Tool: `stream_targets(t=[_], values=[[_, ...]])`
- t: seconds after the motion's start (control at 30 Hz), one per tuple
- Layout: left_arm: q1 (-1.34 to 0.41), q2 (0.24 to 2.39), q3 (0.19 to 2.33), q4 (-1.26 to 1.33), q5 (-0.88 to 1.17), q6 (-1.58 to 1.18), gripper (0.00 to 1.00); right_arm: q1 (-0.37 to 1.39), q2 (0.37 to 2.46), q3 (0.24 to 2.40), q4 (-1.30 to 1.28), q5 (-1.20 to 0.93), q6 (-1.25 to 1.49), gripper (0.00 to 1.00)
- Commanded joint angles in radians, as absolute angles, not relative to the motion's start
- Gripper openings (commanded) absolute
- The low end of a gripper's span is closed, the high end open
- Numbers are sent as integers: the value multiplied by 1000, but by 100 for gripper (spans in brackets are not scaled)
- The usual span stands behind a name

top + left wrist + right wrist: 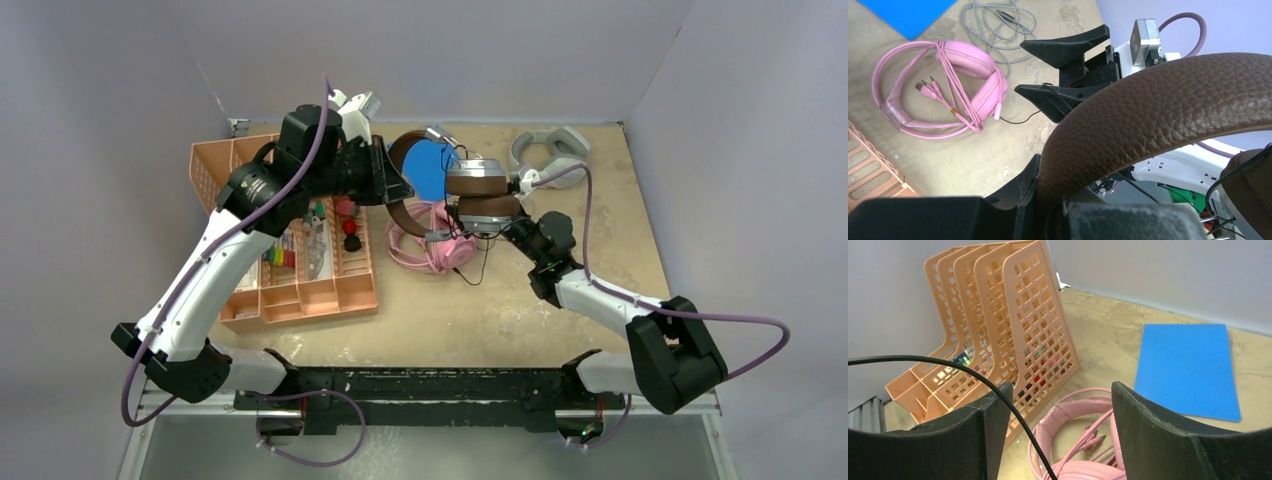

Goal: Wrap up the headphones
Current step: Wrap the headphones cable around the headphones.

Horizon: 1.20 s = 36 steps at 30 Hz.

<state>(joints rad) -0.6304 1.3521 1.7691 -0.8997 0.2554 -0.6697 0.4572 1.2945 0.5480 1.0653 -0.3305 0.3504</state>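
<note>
The brown-and-silver headphones [478,184] hang above the table, their brown leather headband [1158,110] clamped in my left gripper [1058,210], which is shut on it. Their thin black cable [998,389] runs loose through the gap of my right gripper [1060,412], whose fingers stand wide apart and open just below the earcups; it also shows in the left wrist view as the right gripper [1058,70]. The pink headphones [432,247] lie on the table with their pink cable wound round them. At the back right lie the light-grey headphones [548,152], and their grey cable [998,20] is loose.
An orange desk organizer [290,270] with upright file dividers [1013,330] stands at the left. A blue mat [1188,370] lies at the back centre, under the raised headset. Grey walls close in the table on three sides.
</note>
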Motion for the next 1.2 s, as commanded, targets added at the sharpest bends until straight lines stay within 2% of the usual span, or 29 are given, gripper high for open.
stream_targets(t=[0.0,0.1,0.17,0.27,0.4,0.5,0.6,0.73,0.83,1.17], values=[[-630,1347,1842,-842,290,-689,0,451,1264,551,1058,-286,289,73],[-630,1354,1872,-862,287,-674,0,450,1238,502,1045,-258,288,65],[-630,1356,1889,-875,292,-656,0,446,1216,461,1042,-229,300,56],[-630,1358,1910,-907,309,-594,0,427,1183,409,1057,-192,328,35],[-636,1333,1897,-935,309,-486,0,354,1098,404,950,-213,363,0],[-646,1284,1841,-960,206,-350,0,258,994,452,741,-238,414,0],[-650,1207,1681,-915,126,-238,0,212,933,575,464,-276,385,0],[-700,1182,1550,-889,43,-129,0,209,999,833,58,-417,278,0],[-815,1187,1486,-873,-180,-72,0,204,1098,1021,-189,-477,256,0],[-894,1297,1404,-790,-675,-79,0,205,1252,1362,-497,-845,302,0]])
